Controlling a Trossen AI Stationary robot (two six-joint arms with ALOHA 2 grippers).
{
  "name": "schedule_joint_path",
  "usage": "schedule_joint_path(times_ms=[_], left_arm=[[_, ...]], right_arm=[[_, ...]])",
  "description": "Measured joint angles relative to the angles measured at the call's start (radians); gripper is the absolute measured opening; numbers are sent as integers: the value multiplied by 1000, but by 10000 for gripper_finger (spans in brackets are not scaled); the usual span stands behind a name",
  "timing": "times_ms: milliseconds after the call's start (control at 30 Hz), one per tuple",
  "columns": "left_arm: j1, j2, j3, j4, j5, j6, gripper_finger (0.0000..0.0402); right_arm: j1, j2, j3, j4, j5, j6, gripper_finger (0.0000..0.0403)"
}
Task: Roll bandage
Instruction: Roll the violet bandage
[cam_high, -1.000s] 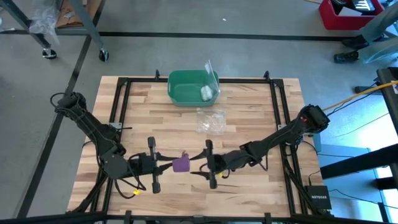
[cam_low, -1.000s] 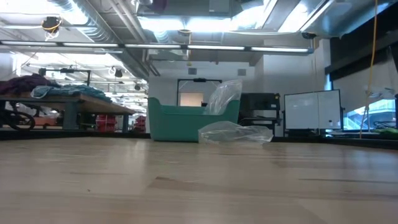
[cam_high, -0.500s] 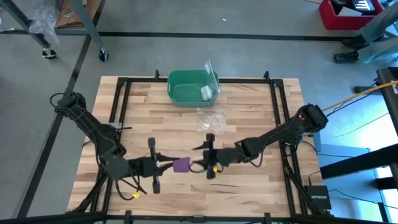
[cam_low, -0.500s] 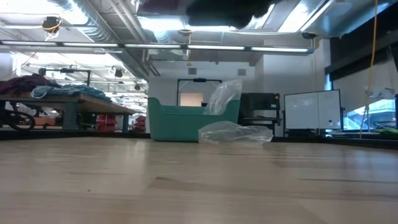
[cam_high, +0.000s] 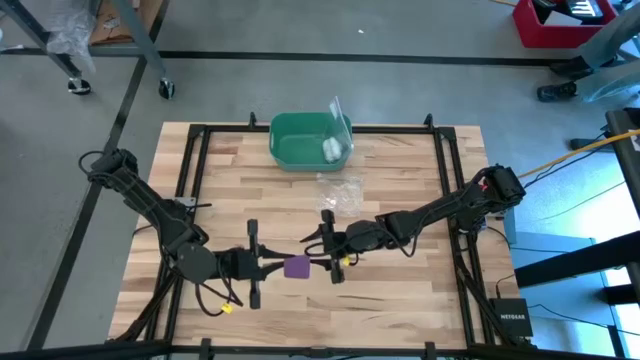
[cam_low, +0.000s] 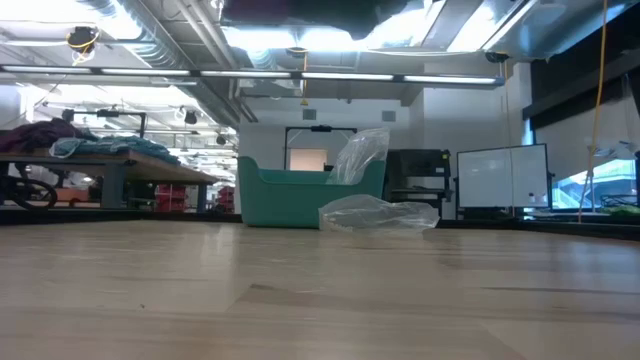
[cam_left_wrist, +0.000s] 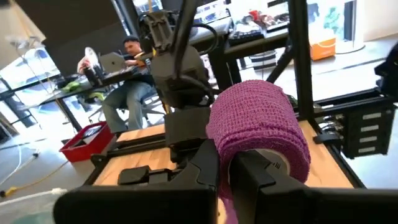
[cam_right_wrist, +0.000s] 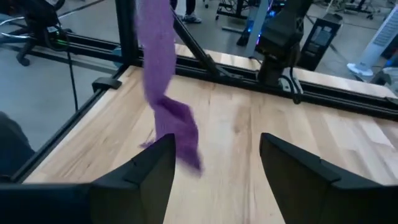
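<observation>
Butcher-block table (cam_high: 400, 290) takes up the lower middle of the high view, framed by black rails. Near its front edge the purple bandage (cam_high: 296, 266) (a compact roll with a loose tail hanging in the right wrist view) sits clamped in the left gripper (cam_high: 278, 266). Just beside it, the right gripper (cam_high: 318, 240) hovers with fingers spread, grasping nothing. Farther back lie a clear plastic bag (cam_high: 339, 193) and a green bin (cam_high: 308, 140).
</observation>
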Motion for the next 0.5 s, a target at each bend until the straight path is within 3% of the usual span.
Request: schedule_joint_path(times_ms=[233,333,500], left_arm=[[-10,4,0,-25,-1,-146,15],[-25,9,-1,-85,-35,-235,16],[-16,8,-1,-61,-68,-260,17]], right_arm=[[3,-1,-41,52,-72,22,236],[3,0,-80,158,-161,82,236],[3,-2,-88,153,-171,130,236]])
